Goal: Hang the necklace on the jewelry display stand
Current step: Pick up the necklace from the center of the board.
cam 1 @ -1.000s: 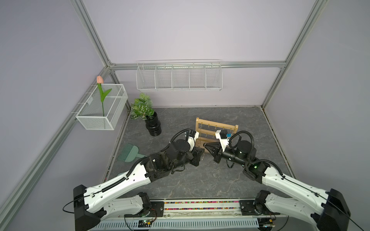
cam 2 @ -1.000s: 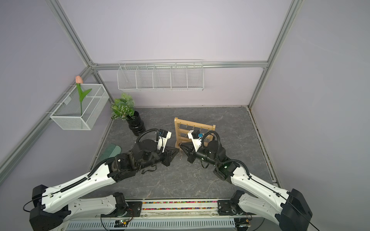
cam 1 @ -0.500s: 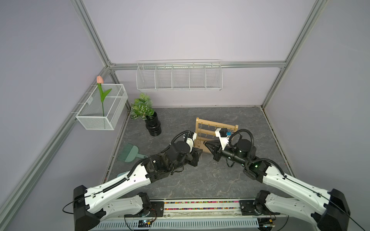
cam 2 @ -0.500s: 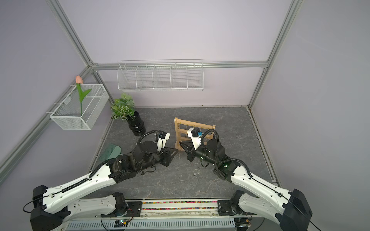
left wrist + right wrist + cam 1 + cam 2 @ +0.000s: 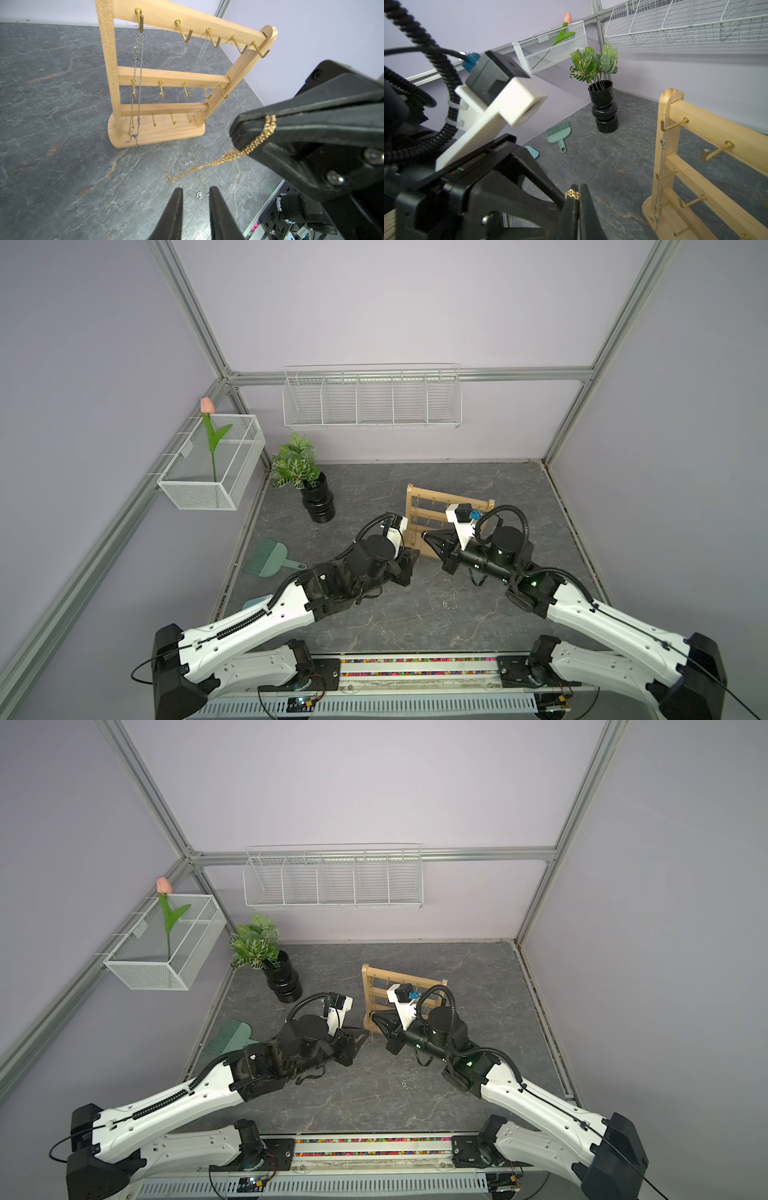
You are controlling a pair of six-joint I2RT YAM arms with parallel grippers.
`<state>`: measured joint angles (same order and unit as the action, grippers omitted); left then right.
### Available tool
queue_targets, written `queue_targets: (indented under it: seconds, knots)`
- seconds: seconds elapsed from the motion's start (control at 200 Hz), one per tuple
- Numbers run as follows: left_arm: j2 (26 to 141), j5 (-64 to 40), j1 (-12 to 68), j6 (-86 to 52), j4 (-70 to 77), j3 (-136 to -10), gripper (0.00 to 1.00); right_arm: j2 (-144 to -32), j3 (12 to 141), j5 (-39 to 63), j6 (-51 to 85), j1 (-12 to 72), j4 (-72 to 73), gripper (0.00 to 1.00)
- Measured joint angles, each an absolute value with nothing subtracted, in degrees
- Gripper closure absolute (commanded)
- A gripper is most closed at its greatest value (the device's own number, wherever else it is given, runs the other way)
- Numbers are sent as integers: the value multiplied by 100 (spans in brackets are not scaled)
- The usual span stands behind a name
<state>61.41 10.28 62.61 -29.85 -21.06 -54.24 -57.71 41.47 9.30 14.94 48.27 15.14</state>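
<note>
Left gripper [image 5: 195, 190]: jaws a narrow gap apart; we find nothing between them.
Loose silver piece [image 5: 199, 194]: on the tabletop [image 5: 62, 145] just beyond the left jaw tips, untouched.
Gold necklace [image 5: 256, 143]: pinched in the right jaws, above and beside the left jaws. A short loop shows over the clamp and the rest trails down toward the tabletop.
Right gripper [image 5: 578, 187]: closed tight on the gold necklace.
Change: within the last second the right jaws have barely moved, and the left jaws have eased a little wider.
Meaning: we judge the right gripper now carries the necklace alone; hooking is not yet done.
Jewelry display stand [image 5: 166, 78]: upright, past both jaws, touching neither.
Silver chain [image 5: 138, 83]: on the top crossbar's end hook, reaching the base; the other top hooks are bare.
Writing: we read no brand, label or lettering anywhere.
</note>
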Motion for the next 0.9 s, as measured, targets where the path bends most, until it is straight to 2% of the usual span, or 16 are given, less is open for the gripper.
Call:
queue_targets:
  seconds: [0.45, 0.9]
  knots:
    - [6228, 1068, 6263, -2965, -2036, -5424, 81, -5771, 4191, 1105, 1496, 4858, 1509, 93]
    - [6257, 1063, 6261, -2967, -2036, -5424, 81, -5771, 4191, 1223, 1544, 4860, 1651, 93]
